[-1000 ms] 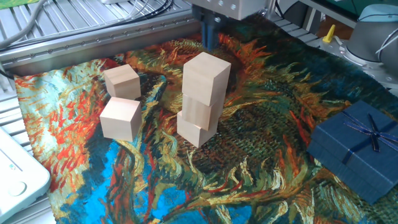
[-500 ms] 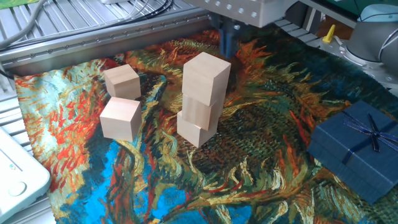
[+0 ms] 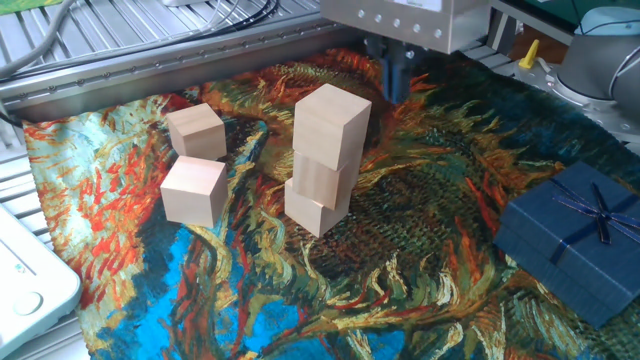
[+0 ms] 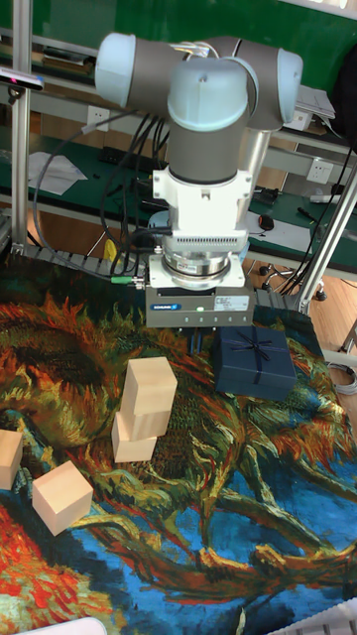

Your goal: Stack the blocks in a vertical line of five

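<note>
Three pale wooden blocks form a slightly twisted stack (image 3: 325,165) mid-cloth; the stack (image 4: 142,412) leans a little in the tall fixed view. Two more blocks lie loose to its left, one farther back (image 3: 196,130) and one nearer (image 3: 193,190), with the nearer one (image 4: 61,496) and the other (image 4: 8,458) also showing in the tall view. My gripper (image 3: 392,72) hangs behind and to the right of the stack, clear of it. Its dark fingers are close together and hold nothing. The gripper (image 4: 201,337) sits between the stack and the gift box.
A dark blue ribboned gift box (image 3: 575,240) rests on the cloth at the right. A painted cloth (image 3: 420,280) covers the table. Metal rails (image 3: 150,60) run along the back, and a white device (image 3: 25,285) sits at the left edge.
The gripper has moved steadily to the right behind the stack. The blocks have not moved.
</note>
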Motion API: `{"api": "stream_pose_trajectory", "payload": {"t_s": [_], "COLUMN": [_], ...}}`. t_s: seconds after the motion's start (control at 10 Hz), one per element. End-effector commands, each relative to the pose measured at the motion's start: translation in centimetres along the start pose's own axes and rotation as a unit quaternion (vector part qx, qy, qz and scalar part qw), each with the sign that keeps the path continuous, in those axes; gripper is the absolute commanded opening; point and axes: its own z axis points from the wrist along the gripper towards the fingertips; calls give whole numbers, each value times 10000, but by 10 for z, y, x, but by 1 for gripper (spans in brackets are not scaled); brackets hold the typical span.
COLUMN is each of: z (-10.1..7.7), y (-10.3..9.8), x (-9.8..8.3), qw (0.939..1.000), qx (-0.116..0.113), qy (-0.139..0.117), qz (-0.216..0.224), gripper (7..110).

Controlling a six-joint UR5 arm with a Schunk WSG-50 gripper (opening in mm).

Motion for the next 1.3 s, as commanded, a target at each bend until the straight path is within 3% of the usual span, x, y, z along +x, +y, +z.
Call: {"api": "stream_pose_trajectory", "payload": {"t_s": [0.0,0.2,0.3,0.4,0.5,0.6,0.7,1.0,1.2], "z": [9,11,15,25,44,55,69,80,75], "y": [4,20,17,9,11,16,15,10,-5], "x": [4,9,11,8,-3,-7,-9,-2,-4], "qw": [9994,9975,9966,9970,9979,9981,9983,9974,9959], "qx": [2,-309,-237,-21,41,18,144,283,530], "qy": [302,514,669,637,453,407,409,437,313], "qz": [194,366,428,436,468,464,400,505,666], "gripper": [7,7,7,7,7,7,7,7,7]}}
